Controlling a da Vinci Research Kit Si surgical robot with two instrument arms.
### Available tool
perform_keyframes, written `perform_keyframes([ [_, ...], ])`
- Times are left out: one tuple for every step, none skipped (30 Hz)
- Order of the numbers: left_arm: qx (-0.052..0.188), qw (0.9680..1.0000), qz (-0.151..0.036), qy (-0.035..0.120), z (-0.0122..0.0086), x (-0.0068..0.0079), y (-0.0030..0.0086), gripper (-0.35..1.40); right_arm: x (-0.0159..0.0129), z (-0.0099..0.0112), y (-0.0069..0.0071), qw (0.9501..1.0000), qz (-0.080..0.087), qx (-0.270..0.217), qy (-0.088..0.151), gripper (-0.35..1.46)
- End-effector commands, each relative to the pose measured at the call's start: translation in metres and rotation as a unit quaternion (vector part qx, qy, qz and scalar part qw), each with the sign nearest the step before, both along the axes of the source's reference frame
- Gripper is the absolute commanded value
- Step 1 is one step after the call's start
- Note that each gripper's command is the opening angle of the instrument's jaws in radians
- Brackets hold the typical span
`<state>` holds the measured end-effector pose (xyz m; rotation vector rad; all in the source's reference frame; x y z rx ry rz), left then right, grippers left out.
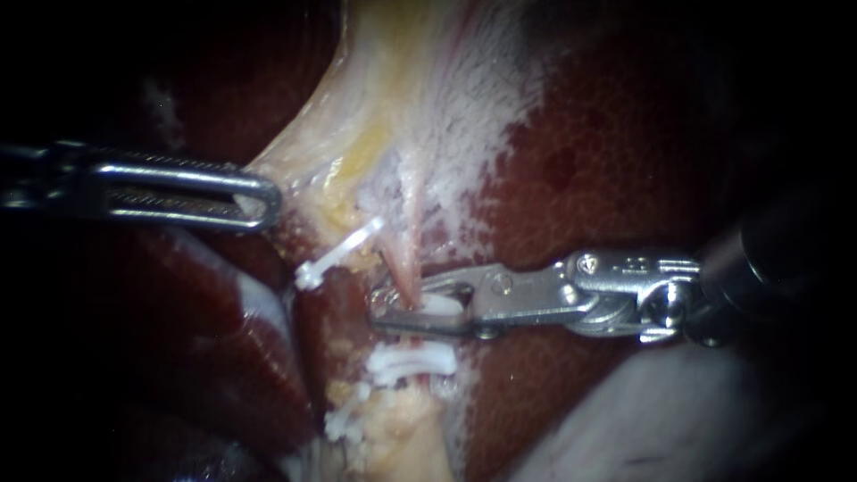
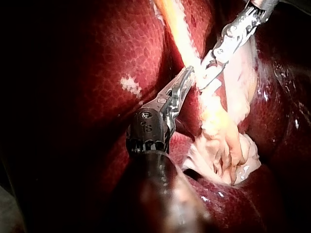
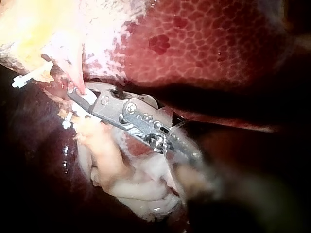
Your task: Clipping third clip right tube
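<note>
the right instrument (image 1: pixel 382 309), a slim silver shaft ending in two hinged metal jaws, has them clamped on a small white plastic clip (image 1: pixel 442 304). the clip straddles the thin pink right tube (image 1: pixel 403 268) at the pale edge of the dark red liver (image 1: pixel 607 161), and a second white clip (image 1: pixel 411 361) lies just below. the left instrument (image 1: pixel 266 202) has its long slotted jaws closed on the pale yellowish tissue (image 1: pixel 357 134) nearby.
</note>
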<state>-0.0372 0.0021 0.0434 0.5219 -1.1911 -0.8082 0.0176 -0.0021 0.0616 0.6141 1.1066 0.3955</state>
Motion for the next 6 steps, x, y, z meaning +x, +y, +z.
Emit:
perform_keyframes([
  [0.000,1.0000,0.000,0.000,0.0000,0.0000,0.0000,-0.35,0.0000,0.0000,0.0000,1.0000,0.000,0.000,0.000,-0.30],
  [0.000,1.0000,0.000,0.000,0.0000,0.0000,0.0000,-0.35,0.0000,0.0000,0.0000,1.0000,0.000,0.000,0.000,-0.30],
  [0.000,1.0000,0.000,0.000,0.0000,0.0000,0.0000,-0.35,0.0000,0.0000,0.0000,1.0000,0.000,0.000,0.000,-0.30],
  [0.000,1.0000,0.000,0.000,0.0000,-0.0001,0.0000,-0.35,0.0000,0.0000,-0.0001,1.0000,0.000,0.000,0.000,-0.30],
  [0.000,1.0000,0.000,0.000,0.0000,-0.0001,0.0000,-0.35,0.0000,0.0000,-0.0001,1.0000,0.000,0.000,0.000,-0.30],
  [0.000,1.0000,0.000,0.000,0.0001,-0.0001,0.0000,-0.35,0.0000,0.0000,-0.0001,1.0000,0.000,0.000,0.000,-0.30],
])
